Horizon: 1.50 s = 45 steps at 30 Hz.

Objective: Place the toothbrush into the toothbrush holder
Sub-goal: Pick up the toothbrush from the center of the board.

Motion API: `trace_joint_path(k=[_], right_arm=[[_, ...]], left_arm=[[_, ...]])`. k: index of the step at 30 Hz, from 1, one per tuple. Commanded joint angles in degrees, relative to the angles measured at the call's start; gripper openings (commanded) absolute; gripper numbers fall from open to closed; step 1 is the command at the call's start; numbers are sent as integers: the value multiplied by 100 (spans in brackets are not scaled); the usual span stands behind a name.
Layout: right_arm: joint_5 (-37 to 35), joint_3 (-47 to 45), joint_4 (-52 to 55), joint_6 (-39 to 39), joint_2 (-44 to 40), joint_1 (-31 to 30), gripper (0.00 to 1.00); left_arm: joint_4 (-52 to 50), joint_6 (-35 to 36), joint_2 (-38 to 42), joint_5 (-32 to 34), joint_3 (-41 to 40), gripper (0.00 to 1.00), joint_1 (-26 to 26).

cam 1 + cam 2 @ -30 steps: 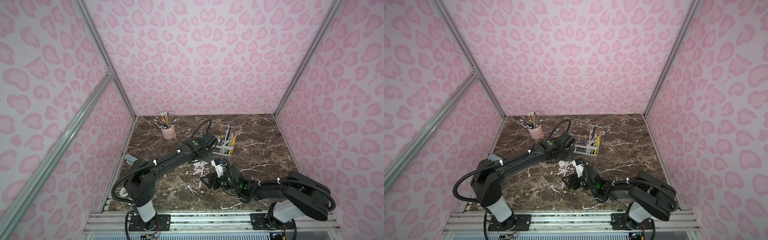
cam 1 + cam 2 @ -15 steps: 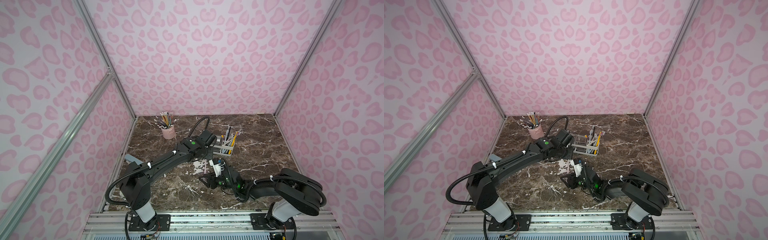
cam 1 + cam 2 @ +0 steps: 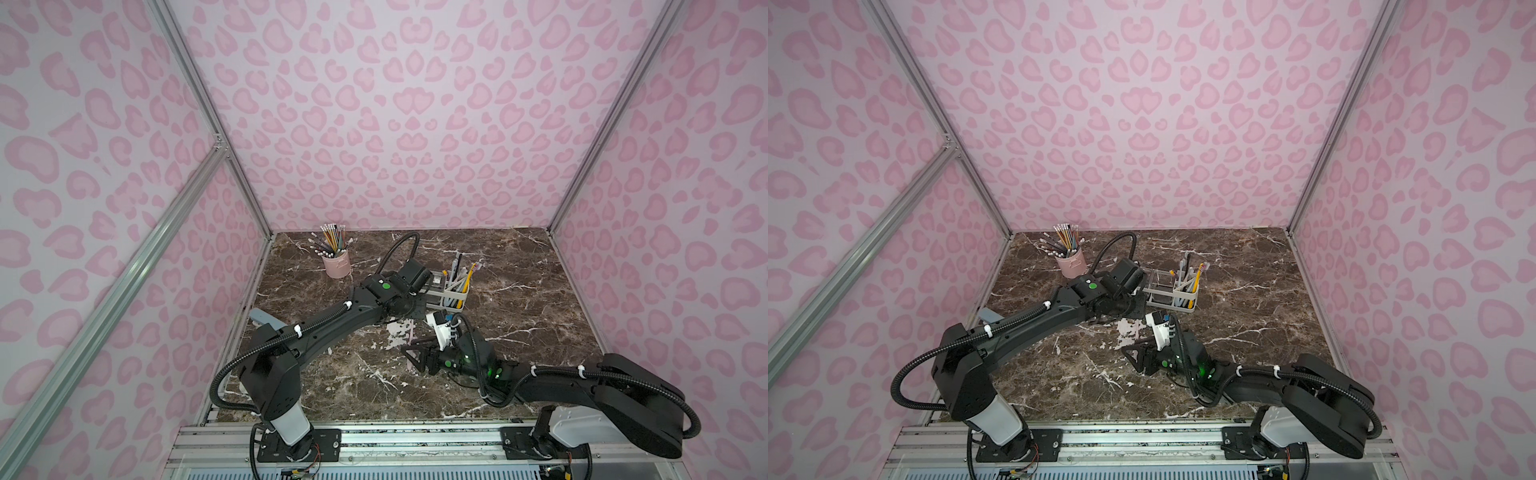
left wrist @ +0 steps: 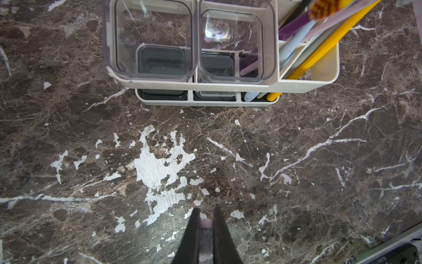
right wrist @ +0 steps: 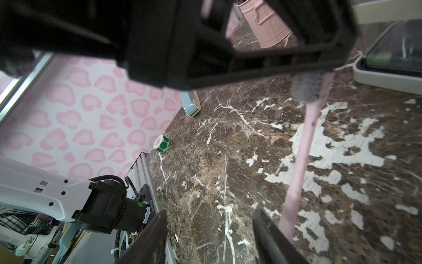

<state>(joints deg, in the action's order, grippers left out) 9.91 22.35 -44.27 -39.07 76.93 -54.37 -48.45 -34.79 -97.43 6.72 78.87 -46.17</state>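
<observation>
The toothbrush (image 5: 301, 160) is pink with grey bristles, and its handle slants down over the marble. My left gripper (image 4: 205, 210) is shut on its head end (image 4: 206, 222), just in front of the toothbrush holder (image 4: 205, 88). In both top views that white caddy (image 3: 451, 300) (image 3: 1173, 298) stands beside the left wrist. My right gripper (image 5: 210, 213) (image 3: 415, 353) is open and low over the table, nearer the front. The toothbrush's handle passes outside one of its fingers, not between them.
A pink pencil cup (image 3: 336, 264) (image 3: 1072, 266) stands at the back left. Several other toothbrushes (image 3: 468, 276) lean in the caddy's slotted end. A green sticker roll (image 5: 161, 143) and a blue-grey object (image 3: 264, 318) lie by the left wall.
The left wrist has risen slightly with the toothbrush. The right gripper has risen a little.
</observation>
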Motion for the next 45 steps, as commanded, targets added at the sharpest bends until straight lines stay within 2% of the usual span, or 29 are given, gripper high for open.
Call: trace_joint_path(k=[1, 13, 22, 45], right_arm=[[-197, -11, 448, 259, -26, -13, 63], [-244, -73, 177, 299, 560, 15, 66], [-179, -11, -422, 272, 1173, 54, 63], [-163, -186, -912, 17, 1275, 51, 24]], left_arm=[[108, 60, 6, 38, 14, 3, -2], [81, 55, 96, -52, 51, 3, -3], [184, -18, 185, -243, -80, 3, -4], [321, -107, 290, -406, -196, 3, -7]])
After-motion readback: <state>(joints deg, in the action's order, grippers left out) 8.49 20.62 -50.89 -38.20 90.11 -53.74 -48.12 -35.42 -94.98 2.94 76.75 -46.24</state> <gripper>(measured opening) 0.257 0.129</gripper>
